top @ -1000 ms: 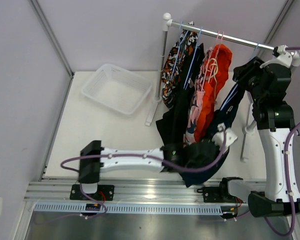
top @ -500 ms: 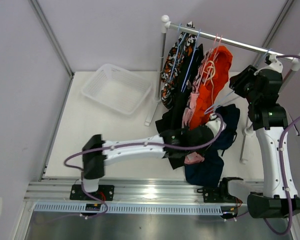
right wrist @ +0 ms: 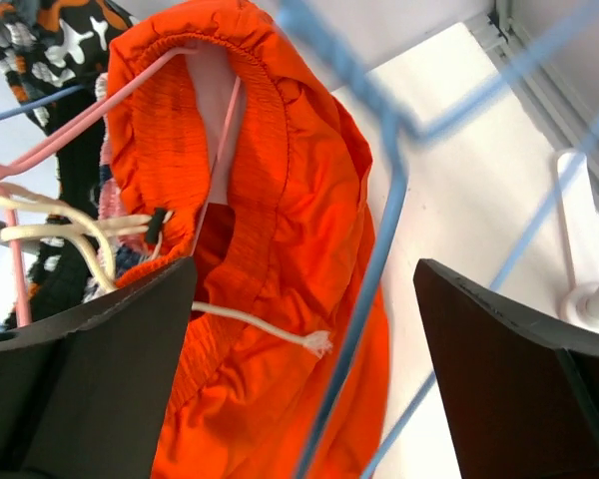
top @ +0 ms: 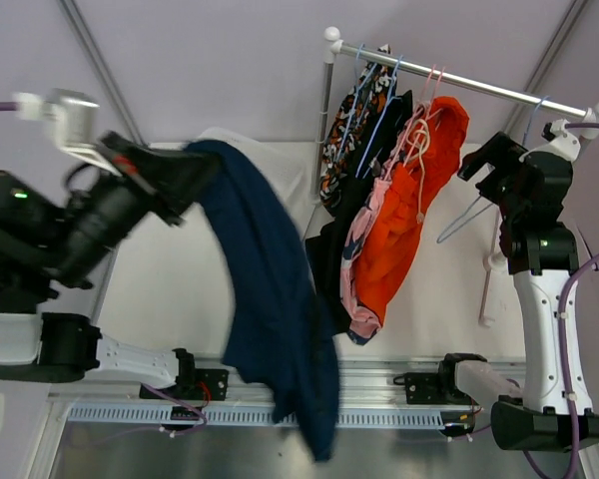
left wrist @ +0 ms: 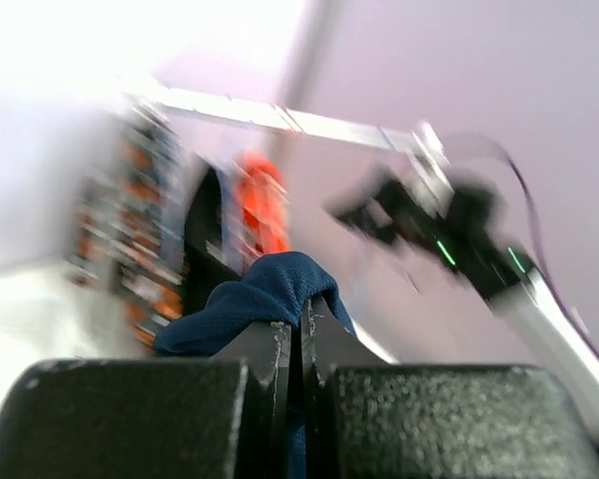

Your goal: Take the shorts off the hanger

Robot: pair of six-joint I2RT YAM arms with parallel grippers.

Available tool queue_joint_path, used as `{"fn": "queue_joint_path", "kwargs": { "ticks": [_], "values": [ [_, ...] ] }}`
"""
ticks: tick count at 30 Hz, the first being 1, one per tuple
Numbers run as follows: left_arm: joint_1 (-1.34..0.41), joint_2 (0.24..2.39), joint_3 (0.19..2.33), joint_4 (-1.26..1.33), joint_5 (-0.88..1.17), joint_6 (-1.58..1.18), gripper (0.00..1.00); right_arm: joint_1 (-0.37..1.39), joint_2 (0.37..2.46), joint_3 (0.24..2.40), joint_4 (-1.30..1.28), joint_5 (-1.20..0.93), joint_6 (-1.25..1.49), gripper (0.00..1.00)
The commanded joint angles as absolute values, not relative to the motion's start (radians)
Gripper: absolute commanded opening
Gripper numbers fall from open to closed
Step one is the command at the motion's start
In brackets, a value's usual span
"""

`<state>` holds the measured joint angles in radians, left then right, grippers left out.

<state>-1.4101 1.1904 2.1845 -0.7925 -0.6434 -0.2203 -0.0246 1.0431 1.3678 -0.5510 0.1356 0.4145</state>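
Top external view: at the desk's left edge the left arm is lifted high, and the left gripper is pinched on one end of the navy blue shorts. These are off the hanger and hang free in a long drape that runs from the far left part of the desk down past its near edge. The left wrist view is blurred, but it shows both fingers pressed together with a fold of navy cloth bulging out above them.

Toward the far right corner stands the rack, with four shorts hanging on its rail. From the left they are the orange/black/white blotch shorts, the black shorts, the pink printed shorts and the bright orange-red shorts, packed close and touching.

Just right of these an empty blue hanger hangs tilted. The right gripper is raised beside it near the desk's right edge. In the right wrist view its fingers stand wide apart, with the blue wire running through the gap and touching neither. Behind the wire are the orange-red waistband and its white drawstring.
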Motion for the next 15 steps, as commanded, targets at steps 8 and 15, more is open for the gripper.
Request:
{"fn": "queue_joint_path", "kwargs": {
  "ticks": [8, 15],
  "values": [
    [-1.053, 1.403, 2.437, -0.747, -0.728, 0.153, 0.00, -0.032, 0.956, 1.410, -0.575, 0.192, 0.367, 1.00],
    [-0.646, 1.521, 2.490, -0.716, -0.442, 0.055, 0.00, -0.032, 0.881, 1.428, -0.641, 0.176, 0.354, 0.99]
  ]
}}
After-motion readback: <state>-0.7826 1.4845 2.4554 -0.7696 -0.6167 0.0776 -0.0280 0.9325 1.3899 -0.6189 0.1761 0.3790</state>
